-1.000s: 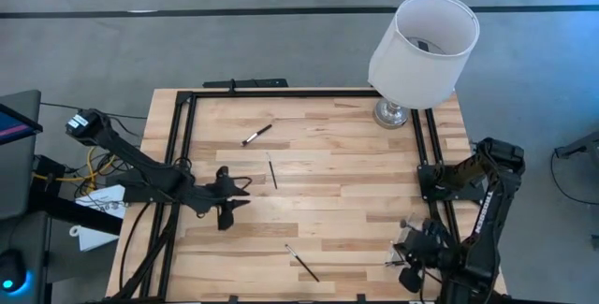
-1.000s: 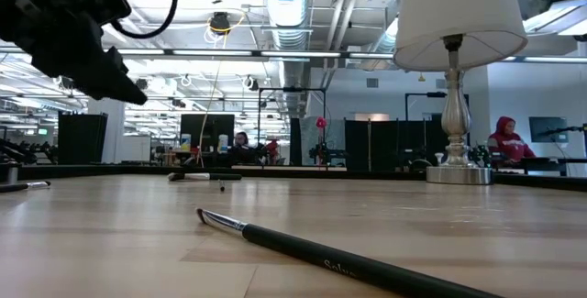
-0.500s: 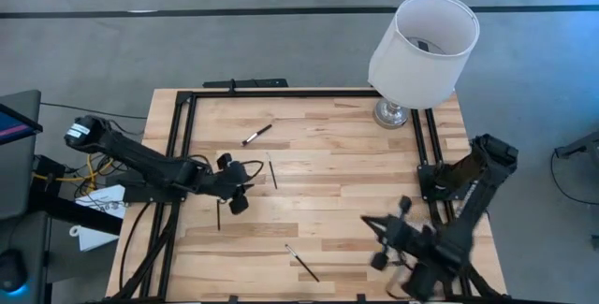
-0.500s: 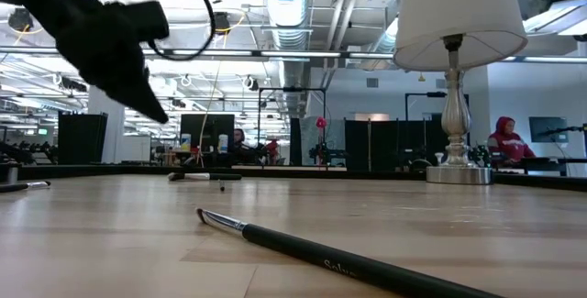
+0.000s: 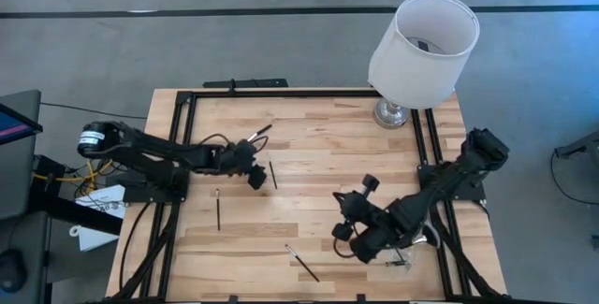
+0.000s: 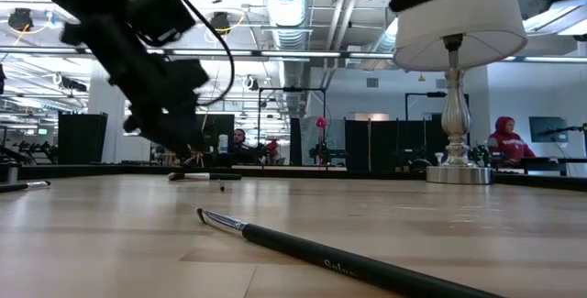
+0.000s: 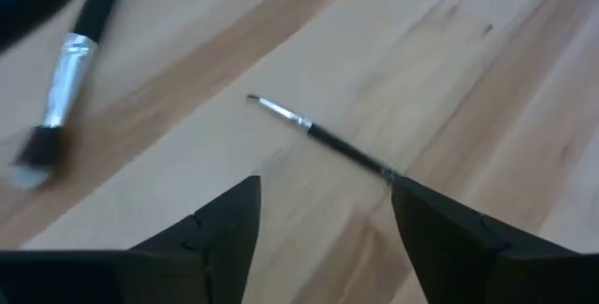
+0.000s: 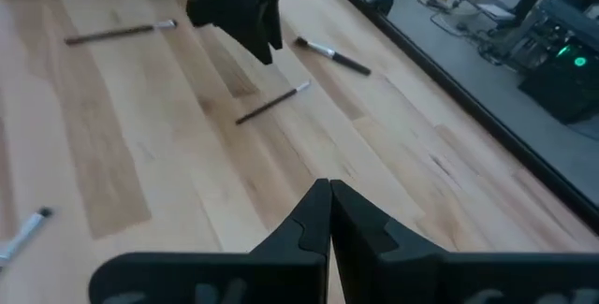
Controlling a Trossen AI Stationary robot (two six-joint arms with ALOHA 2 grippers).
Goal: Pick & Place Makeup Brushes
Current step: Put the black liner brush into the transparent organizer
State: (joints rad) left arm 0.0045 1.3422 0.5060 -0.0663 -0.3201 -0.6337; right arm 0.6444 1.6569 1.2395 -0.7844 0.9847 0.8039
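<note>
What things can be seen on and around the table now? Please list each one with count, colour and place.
brushes: four loose, black handles; one near the far edge by the left pincer, one at the centre, one at the left, one at the near edge
lamp: one, white shade on a silver base, far right corner
table: one, pale wood with a black frame
people: at least two, one in a red top, one in dark clothes, in the room beyond
left pincer: open, above the centre brush
right pincer: shut, over the near right part of the table

Four slim black makeup brushes (image 5: 272, 174) lying flat, scattered apart on wooden tabletop.
</note>
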